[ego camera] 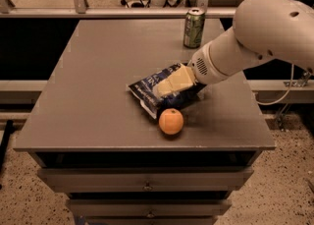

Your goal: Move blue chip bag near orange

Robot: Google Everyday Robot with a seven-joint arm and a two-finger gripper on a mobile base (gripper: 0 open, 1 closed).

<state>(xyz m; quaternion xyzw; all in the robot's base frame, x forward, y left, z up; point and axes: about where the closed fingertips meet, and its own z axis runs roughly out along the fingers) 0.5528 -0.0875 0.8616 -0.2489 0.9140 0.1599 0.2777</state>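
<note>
The blue chip bag lies tilted on the grey table, right of centre. The orange sits just in front of it near the table's front edge, almost touching the bag's lower edge. My gripper reaches in from the right and is open over the bag's right half. Its beige finger lies across the top of the bag. The white arm hides the bag's right end.
A green soda can stands upright at the back of the table, behind the arm. The table is a drawer cabinet with drawers under its front edge. A railing and chairs stand beyond the back edge.
</note>
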